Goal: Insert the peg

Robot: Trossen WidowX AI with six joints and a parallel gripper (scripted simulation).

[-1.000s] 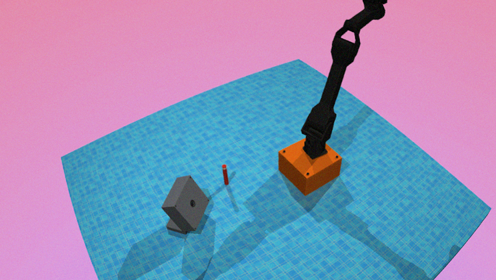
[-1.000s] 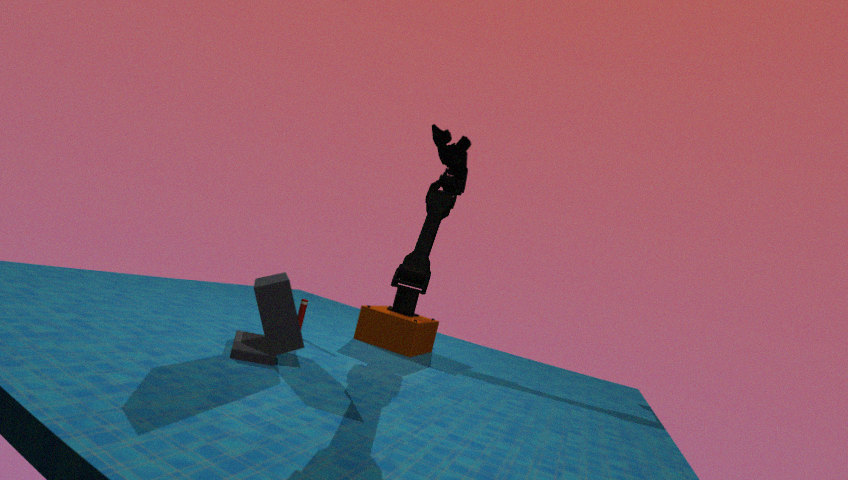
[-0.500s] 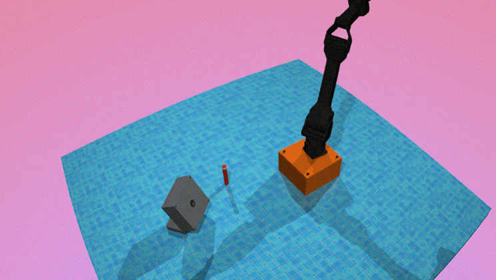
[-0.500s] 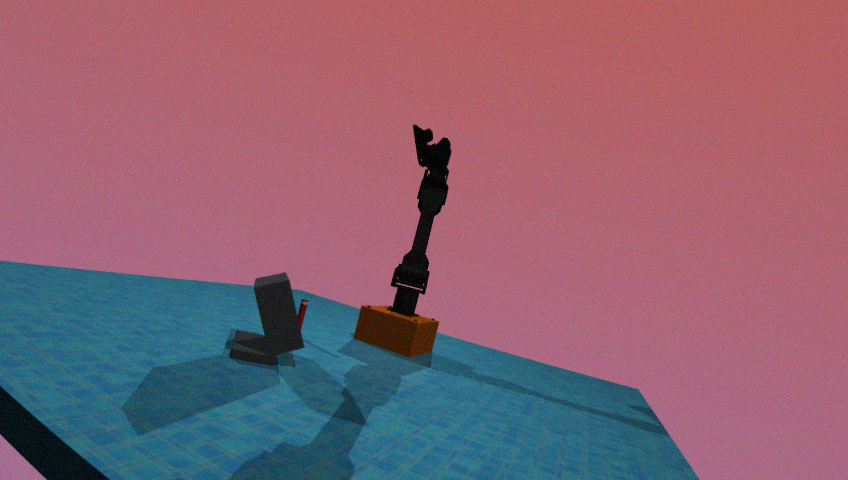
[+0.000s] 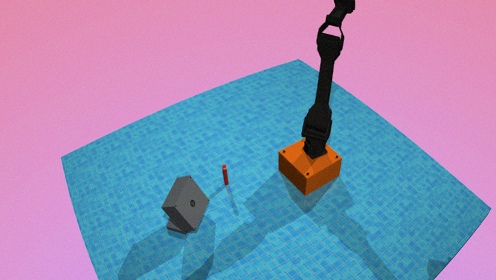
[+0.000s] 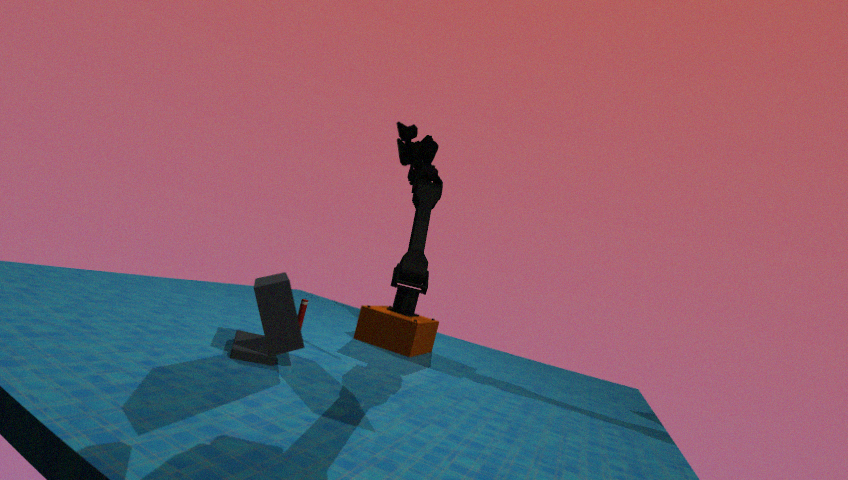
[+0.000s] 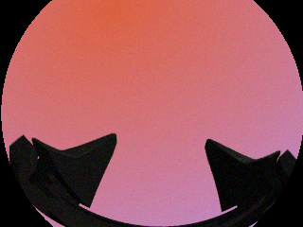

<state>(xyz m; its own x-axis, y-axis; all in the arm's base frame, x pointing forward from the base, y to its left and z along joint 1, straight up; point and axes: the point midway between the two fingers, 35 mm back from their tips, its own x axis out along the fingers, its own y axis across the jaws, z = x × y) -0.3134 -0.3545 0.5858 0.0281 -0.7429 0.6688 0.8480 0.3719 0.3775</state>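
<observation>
The black arm (image 5: pixel 324 92) stands tall on its orange base (image 5: pixel 310 169). Way up high, the end effector (image 7: pixel 161 161) is spread wide with nothing in it. The little red peg (image 5: pixel 225 174) stands up straight on the blue surface (image 5: pixel 386 191), just beside the gray sloped panel (image 5: pixel 184 203) with its small hole (image 5: pixel 192 202).

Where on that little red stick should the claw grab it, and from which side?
Probably the upper half of the red peg, coming down from above: it stands upright apart from the grey panel, and its bottom end must stay free. The open gripper is raised high.
</observation>
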